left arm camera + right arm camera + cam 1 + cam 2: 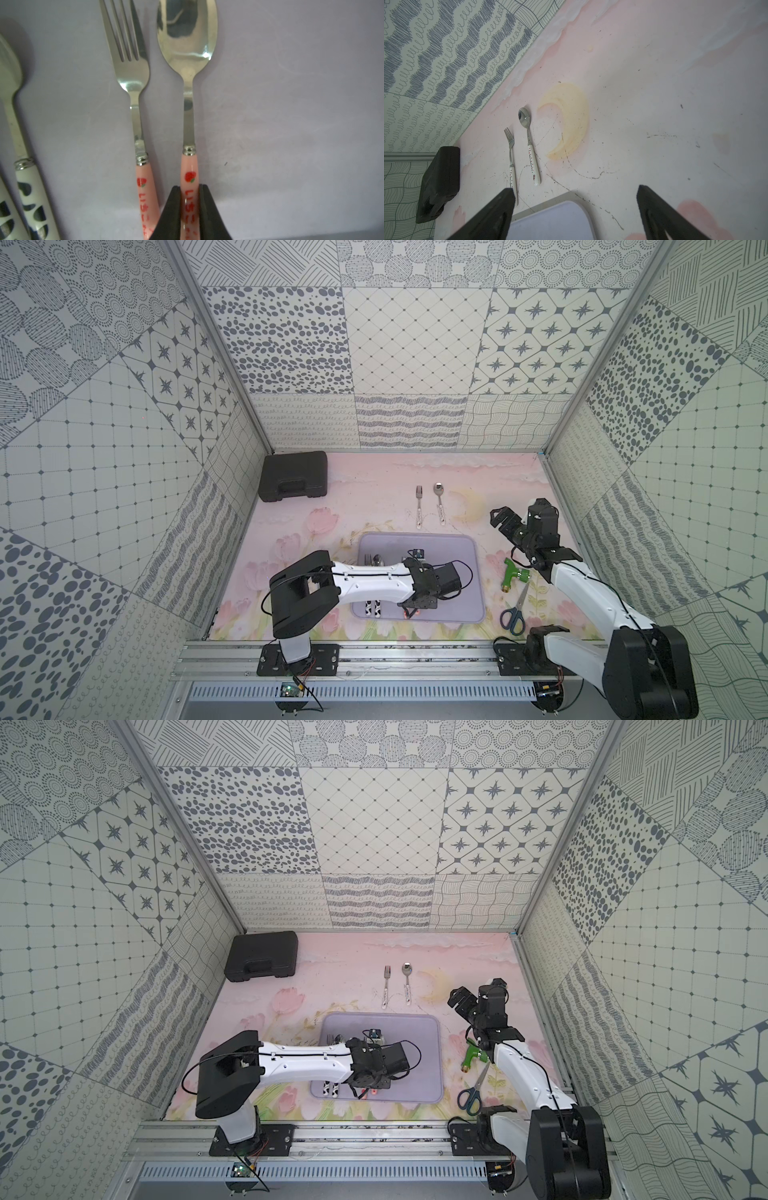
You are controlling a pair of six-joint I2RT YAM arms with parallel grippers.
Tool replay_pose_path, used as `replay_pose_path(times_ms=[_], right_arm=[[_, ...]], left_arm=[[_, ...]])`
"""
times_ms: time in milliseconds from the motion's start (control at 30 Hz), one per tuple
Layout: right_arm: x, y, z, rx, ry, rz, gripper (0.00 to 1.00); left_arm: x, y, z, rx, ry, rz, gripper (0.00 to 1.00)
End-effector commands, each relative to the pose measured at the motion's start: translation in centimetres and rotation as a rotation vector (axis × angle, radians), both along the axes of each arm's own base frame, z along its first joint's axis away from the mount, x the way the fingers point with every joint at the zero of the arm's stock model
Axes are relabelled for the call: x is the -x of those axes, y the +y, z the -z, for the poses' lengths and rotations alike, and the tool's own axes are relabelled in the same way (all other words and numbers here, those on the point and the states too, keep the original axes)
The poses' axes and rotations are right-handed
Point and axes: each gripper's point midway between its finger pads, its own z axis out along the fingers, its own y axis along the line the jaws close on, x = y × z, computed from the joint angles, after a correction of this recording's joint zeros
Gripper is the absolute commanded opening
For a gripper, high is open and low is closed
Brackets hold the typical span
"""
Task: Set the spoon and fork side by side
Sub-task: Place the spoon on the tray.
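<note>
Left end effector (190, 187) is down over the tray (465, 572), and the left wrist view tells the story: both black fingers (175, 207) are clamped tight on the handle of the pink spoon (188, 116), pinching just behind the little red strawberry. Bowl up, that spoon points straight away from the fingers over the lilac surface; whether it rests there or hangs just clear, I can't tell. Just beside it lies the pink fork (136, 116), parallel, tines the same way, with a narrow strip of tray between the two heads. The strip between the handles is wider, and one finger overlaps the fork's handle in this view. Further along the tray sits the spotted pair (372, 608), another fork and spoon close together, mostly hidden under the left arm in both top views. Out on the bench (353, 506), beyond the tray's far edge, a white fork (419, 508) and white spoon (439, 504) lie side by side, a small gap between them, heads toward the back wall. Right end effector (496, 517) hangs above the bench on the right, jaws spread wide, nothing between them, the wrist camera looking over that white pair. Near the right arm lie a green tool (513, 574) and scissors (515, 610), with a black case (293, 476) in the far left corner.
</note>
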Motion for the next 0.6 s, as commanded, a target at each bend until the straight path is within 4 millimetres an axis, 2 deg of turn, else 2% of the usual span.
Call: replay_pose_path(times_ms=[0,167,567], right_arm=[[-0.3,0.1,-1.3,0.001,-0.047,-0.003,0.97],[-0.3,0.1,-1.2,0.000,-0.046,-0.002,0.97],[-0.3,0.1,-1.3,-0.002,-0.049,-0.003,0.97]], left_arm=[[0.4,0.7,0.2,-0.021,-0.021,-0.046,0.03],[0.8,1.2,0.4,-0.026,-0.018,-0.058,0.05],[1.7,0.9,0.8,-0.038,-0.011,-0.049,0.07]])
